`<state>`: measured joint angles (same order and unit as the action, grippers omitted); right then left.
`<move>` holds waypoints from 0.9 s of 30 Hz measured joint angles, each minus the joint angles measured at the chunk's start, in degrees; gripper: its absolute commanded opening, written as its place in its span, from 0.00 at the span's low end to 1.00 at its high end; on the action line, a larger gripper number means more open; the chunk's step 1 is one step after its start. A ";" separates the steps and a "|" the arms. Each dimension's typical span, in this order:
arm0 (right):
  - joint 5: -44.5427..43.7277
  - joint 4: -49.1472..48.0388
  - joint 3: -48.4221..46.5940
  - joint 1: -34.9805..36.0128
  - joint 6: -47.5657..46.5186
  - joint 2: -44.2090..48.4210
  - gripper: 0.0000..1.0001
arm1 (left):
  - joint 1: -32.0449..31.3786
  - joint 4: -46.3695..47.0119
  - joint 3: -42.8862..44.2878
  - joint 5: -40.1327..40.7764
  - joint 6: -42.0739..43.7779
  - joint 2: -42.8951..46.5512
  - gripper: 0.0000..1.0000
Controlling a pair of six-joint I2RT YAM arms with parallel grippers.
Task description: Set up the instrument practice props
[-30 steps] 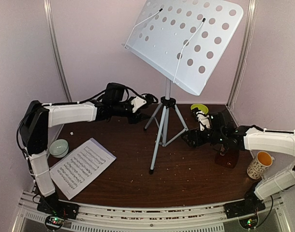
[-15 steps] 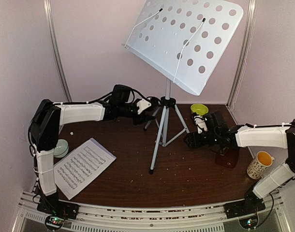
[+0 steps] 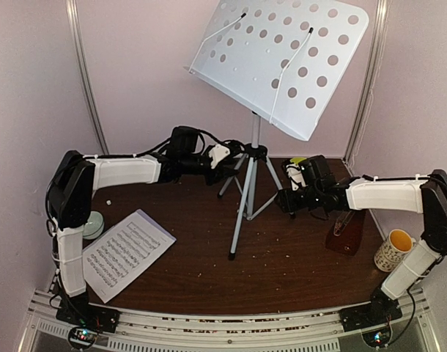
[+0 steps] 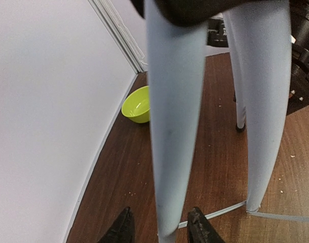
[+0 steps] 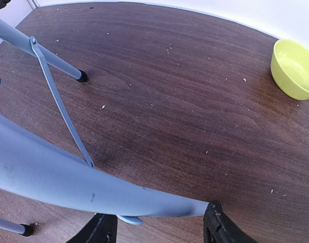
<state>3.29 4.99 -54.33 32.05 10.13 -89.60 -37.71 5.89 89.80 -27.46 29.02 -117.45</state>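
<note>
Music-stand desk (image 3: 282, 62): white sheet metal punched with rows of round holes, rounded at the corners. It is tilted, with two thin wire page-holders lying across its face, high over the back of the tabletop (image 3: 282, 271) on a slim pole.
Tripod (image 3: 247, 187): smooth silvery tubes with thin brace struts and black rubber feet, standing toward the back middle of the tabletop.
Left gripper (image 4: 159, 230): at the tripod's rear left leg. Its dark jaws are spread to either side of the tube, with a gap showing beside it, so they pinch nothing.
Right gripper (image 5: 159, 228): low at the tripod's right leg. Its black jaws stand wide apart and the tube crosses between them ungripped.
Sheet music (image 3: 124, 253): white paper printed with staves, lying flat and askew at the near left.
Metronome (image 3: 346, 235): red-brown pyramid under a clear cover, on the right, just beside the right forearm.
Tabletop: dark wood grain, flecked with pale crumbs.
Yellow-green bowl (image 5: 295, 68): glossy and round, at the back by the wall.
Pale bowl (image 3: 91, 224): small and round, at the left edge near the sheet music.
Mug (image 3: 394, 251): patterned outside, yellow inside, at the far right.
</note>
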 measured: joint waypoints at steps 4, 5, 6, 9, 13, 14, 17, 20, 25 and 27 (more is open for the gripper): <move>-0.17 0.15 -0.92 -0.04 -0.92 -1.29 0.57 | 0.00 0.24 0.85 -0.20 -0.81 -0.74 0.19; -0.17 0.15 -0.98 -0.04 -1.05 -1.53 0.57 | 0.00 0.20 0.85 -0.22 -0.98 -0.76 0.17; -0.20 0.20 -1.07 -0.04 -1.20 -1.73 0.57 | 0.00 -0.02 0.85 -0.39 -1.07 -0.76 0.14; -0.24 0.42 -1.77 -0.07 -1.92 -2.23 0.58 | -0.20 0.31 0.55 -0.28 -1.53 -0.68 0.08; -0.11 0.33 -2.51 -0.07 -2.71 -2.56 0.58 | -0.20 2.45 -2.34 0.92 -1.75 0.83 0.01; -0.07 0.20 -2.82 -0.07 -2.89 -2.73 0.58 | -0.20 2.82 -3.26 1.38 -1.75 1.49 0.00; 0.57 -0.55 -3.85 -0.15 -2.91 -3.17 0.59 | -0.09 3.21 -6.14 3.23 -1.92 3.74 0.00; 1.64 -1.79 -4.44 -0.15 -2.86 -3.19 0.61 | 0.02 3.50 -9.64 5.35 -2.14 6.60 0.00; 3.02 -3.10 -4.57 0.90 -2.80 -3.19 0.65 | 0.00 4.20 -16.33 10.21 -3.37 12.09 0.00; 3.41 -3.34 -4.63 1.31 -2.67 -3.17 0.65 | -0.09 4.94 -19.21 13.14 -4.79 14.38 0.00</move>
<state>6.70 1.65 -58.96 33.36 7.46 -92.77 -37.80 10.83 70.59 -14.33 24.23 -103.07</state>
